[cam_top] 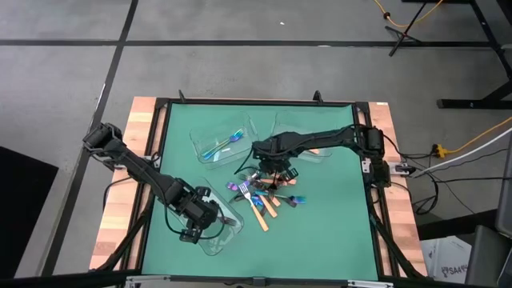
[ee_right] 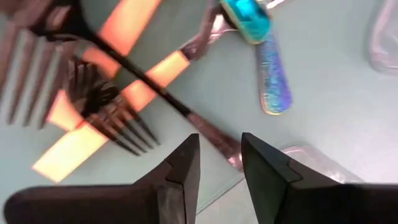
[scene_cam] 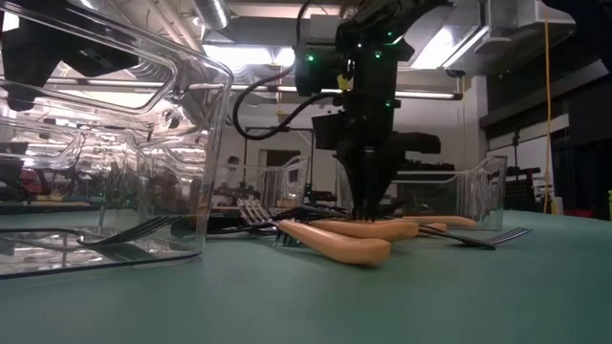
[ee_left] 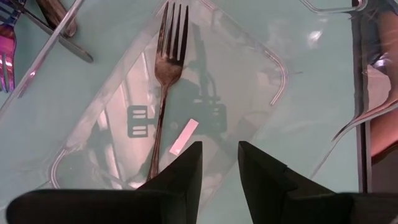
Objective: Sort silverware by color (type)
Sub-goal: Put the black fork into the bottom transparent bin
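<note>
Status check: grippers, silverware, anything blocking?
Left gripper open over near tray, one dark fork inside. Right gripper open, low over the silverware pile. Forks crossed and overlapping.

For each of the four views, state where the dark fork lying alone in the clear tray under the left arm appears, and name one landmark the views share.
High view: dark fork lower left, inside the clear tray.
Low view: fork far left, behind the tray wall.
Left wrist view: fork centre, beyond the left hand.
Right wrist view: not in it.
Shared landmark: the green mat.
</note>
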You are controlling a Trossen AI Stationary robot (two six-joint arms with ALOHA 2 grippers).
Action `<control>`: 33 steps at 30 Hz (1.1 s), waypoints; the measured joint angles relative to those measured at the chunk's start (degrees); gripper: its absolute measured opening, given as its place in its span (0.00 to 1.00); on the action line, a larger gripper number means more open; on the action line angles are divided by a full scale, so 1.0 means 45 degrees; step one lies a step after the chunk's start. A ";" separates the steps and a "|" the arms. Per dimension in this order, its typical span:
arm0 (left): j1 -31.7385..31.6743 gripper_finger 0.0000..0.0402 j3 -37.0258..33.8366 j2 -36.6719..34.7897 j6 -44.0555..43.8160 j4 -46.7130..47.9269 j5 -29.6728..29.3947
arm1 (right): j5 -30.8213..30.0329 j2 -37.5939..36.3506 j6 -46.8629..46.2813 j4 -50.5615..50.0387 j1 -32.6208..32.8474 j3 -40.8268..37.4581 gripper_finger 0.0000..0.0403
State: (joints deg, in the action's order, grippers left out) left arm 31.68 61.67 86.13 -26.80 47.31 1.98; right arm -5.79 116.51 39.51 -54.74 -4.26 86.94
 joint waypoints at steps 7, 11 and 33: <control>0.0000 0.24 0.0000 0.0000 -0.0016 0.0000 0.0000 | 0.0183 -0.0010 0.0843 0.0178 0.0568 -0.0323 0.27; 0.0000 0.24 0.0000 0.0000 -0.0016 -0.0005 0.0000 | 0.0102 -0.0010 0.1001 0.0613 0.0621 -0.0677 0.27; 0.0005 0.24 0.0005 0.0000 -0.0015 -0.0006 -0.0241 | 0.0187 0.0128 0.1278 0.1941 0.0610 -0.1229 0.27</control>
State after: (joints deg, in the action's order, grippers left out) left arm 31.70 61.69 86.13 -26.87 47.28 0.89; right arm -4.95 117.08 45.26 -46.01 -1.52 81.41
